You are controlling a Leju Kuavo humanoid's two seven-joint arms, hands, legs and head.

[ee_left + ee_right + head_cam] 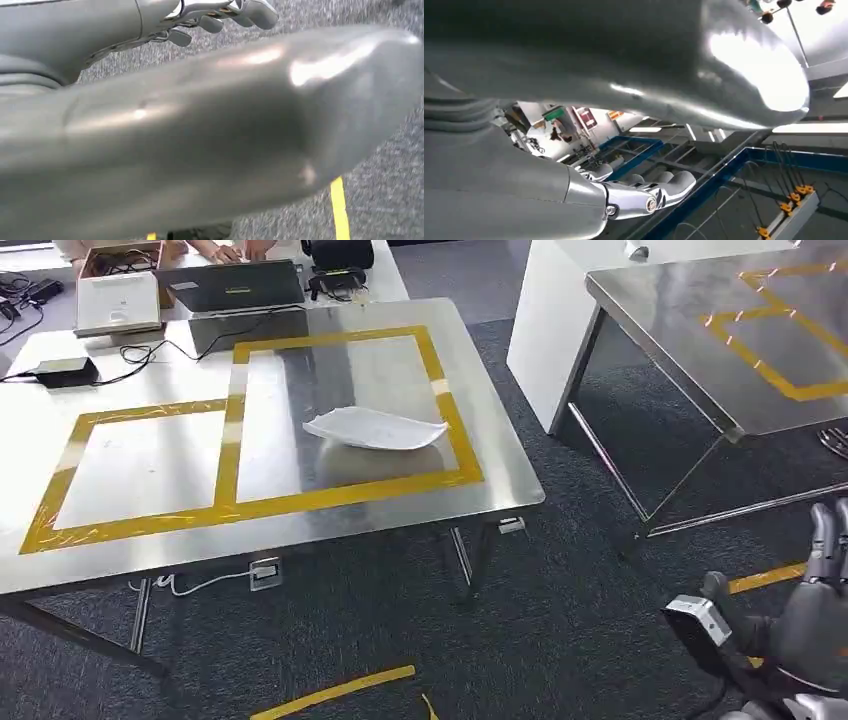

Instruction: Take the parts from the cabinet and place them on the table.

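Rising at the lower right of the head view, the right hand (815, 615) is seen with fingers apart and nothing held. The left hand (220, 15) is seen over grey carpet, fingers loosely curled, nothing gripped. Farther off, 1 white part (375, 428) lies on the steel table (500, 490), inside the right yellow-taped rectangle (345, 495).

glossy steel table (500, 475), matt white part (375, 428)
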